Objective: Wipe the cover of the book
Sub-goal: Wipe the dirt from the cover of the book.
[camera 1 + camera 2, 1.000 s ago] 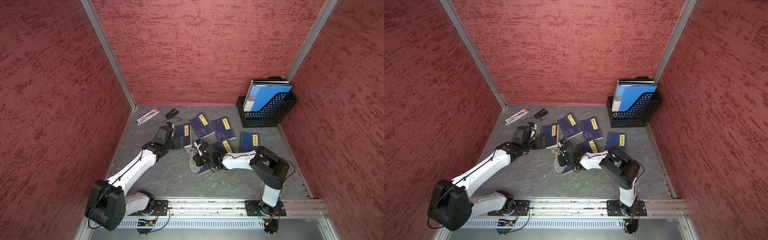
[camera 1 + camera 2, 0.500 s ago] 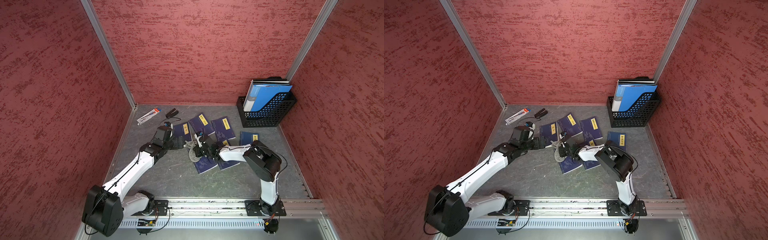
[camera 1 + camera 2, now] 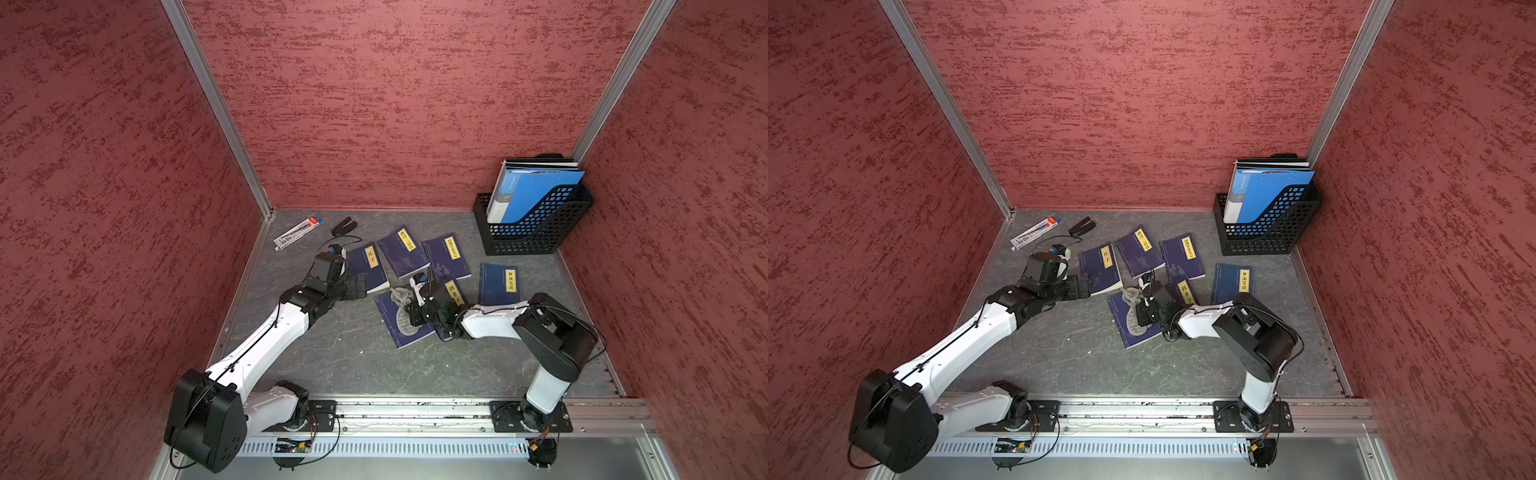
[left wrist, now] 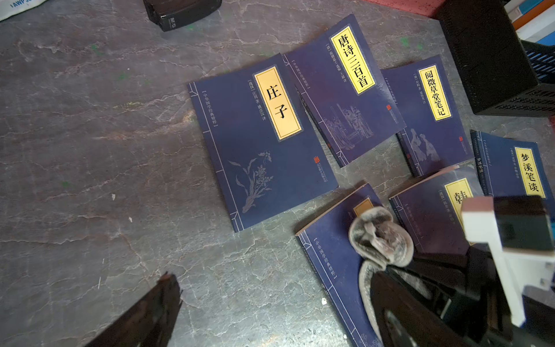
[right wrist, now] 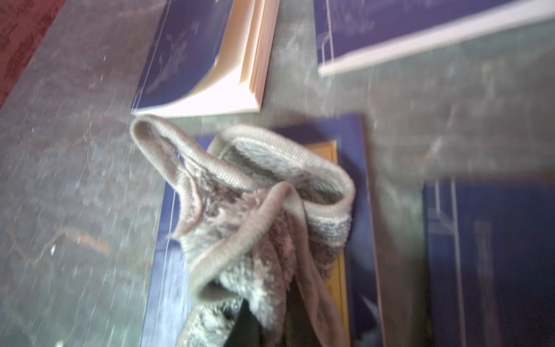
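Top views: right tool (image 3: 409, 308) is clamped tight on the grey cloth (image 3: 400, 296), which is bunched on the upper end of the book (image 3: 395, 330). Book lies flat and skewed at centre of the desk (image 3: 332, 361), visible in both top views (image 3: 1131, 332). Left tool (image 3: 360, 286) is spread wide, holding nothing, at the lower edge of the leftmost blue book (image 3: 376, 274) in a row of 3. 2 more blue books lie right of the cloth. Black file rack (image 3: 532, 237) with blue folders sits upper right.

Left wrist: book (image 4: 327, 264) is lower centre-right and the cloth (image 4: 380, 237) covers most of its yellow label. 1 left finger (image 4: 150, 312) shows lower left, clear of everything.

Right wrist: blurred. Cloth (image 5: 255, 210) fills the centre, lying on the book (image 5: 168, 270). Yellow label (image 5: 342, 288) peeks out beside it. Tool tips are hidden by the cloth.
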{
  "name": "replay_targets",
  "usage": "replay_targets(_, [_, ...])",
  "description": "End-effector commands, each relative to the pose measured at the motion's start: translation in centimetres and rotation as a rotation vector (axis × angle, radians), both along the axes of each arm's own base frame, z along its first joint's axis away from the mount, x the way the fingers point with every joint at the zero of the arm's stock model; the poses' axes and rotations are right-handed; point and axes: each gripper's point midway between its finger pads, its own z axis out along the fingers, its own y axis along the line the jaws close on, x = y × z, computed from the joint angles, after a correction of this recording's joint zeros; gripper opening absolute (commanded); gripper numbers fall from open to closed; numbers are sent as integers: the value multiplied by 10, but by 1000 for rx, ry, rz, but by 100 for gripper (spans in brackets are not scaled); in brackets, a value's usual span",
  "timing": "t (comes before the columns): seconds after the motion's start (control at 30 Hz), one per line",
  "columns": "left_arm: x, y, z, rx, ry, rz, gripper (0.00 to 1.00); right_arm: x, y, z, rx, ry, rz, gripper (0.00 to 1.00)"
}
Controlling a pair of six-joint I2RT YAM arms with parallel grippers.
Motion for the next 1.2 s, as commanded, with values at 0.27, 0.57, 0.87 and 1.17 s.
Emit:
replay_targets(0.27, [9, -10, 10, -25, -27, -27, 100, -75, -23, -57, -229, 209, 21, 10])
replay_targets(0.57, [4, -7, 17, -24, -34, -26, 100, -13, 33, -63, -207, 147, 81, 9])
replay_targets(0.87, [5, -7, 14, -21, -33, -31, 100, -72, 10, -68, -196, 240, 101, 10])
replay_targets(1.17, [17, -15, 14, -13, -25, -55, 100, -138, -18, -70, -191, 332, 70, 10])
